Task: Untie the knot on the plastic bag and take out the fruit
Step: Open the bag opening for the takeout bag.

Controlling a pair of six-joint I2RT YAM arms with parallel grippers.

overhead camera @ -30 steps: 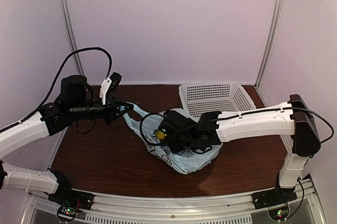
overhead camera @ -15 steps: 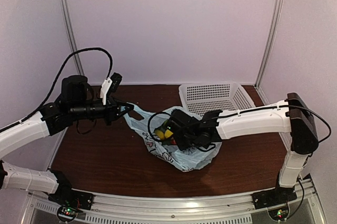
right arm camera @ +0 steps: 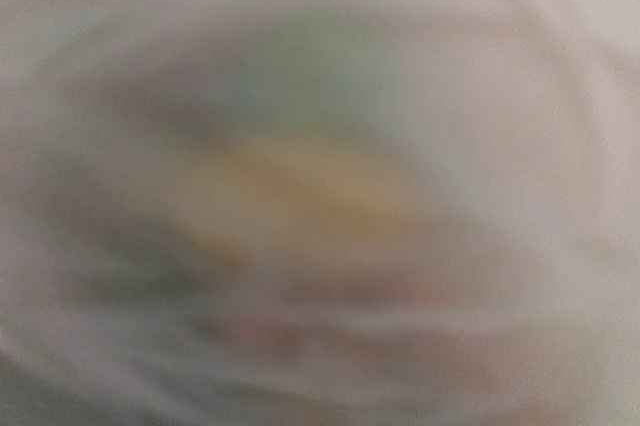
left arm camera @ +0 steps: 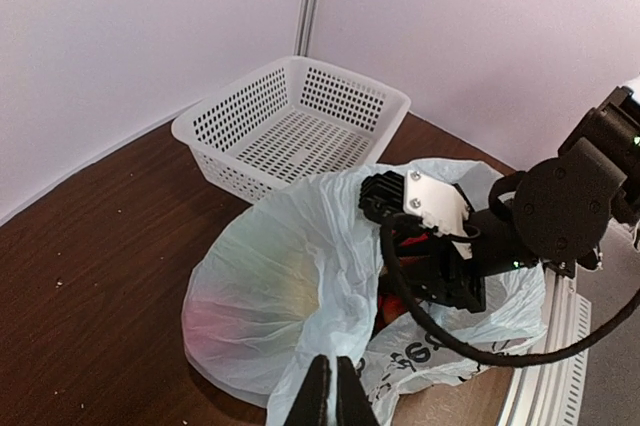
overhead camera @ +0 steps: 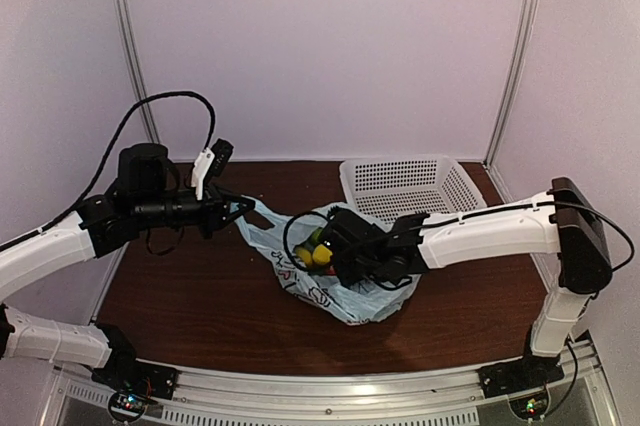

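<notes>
The left tool [left arm camera: 328, 398] is pinched fully closed on a raised fold of the plastic bag [left arm camera: 265, 291], with its arm stretched level over the bench [overhead camera: 190, 296]. The right tool [overhead camera: 333, 246] sits in the bag's mouth among the fruit [overhead camera: 322, 257] (its own camera shows only blur). Its opening and grip cannot be told, and its arm reaches low to the left.

The only writing I can find is on the plastic bag [left arm camera: 300, 276]. In the left wrist view, some black print [left arm camera: 418, 353] sits on a crumpled fold low on its side. The rounded strokes could be letters or digits, but they are too creased to read. From above, the bag's black marks [overhead camera: 318, 296] are just as unreadable.
</notes>
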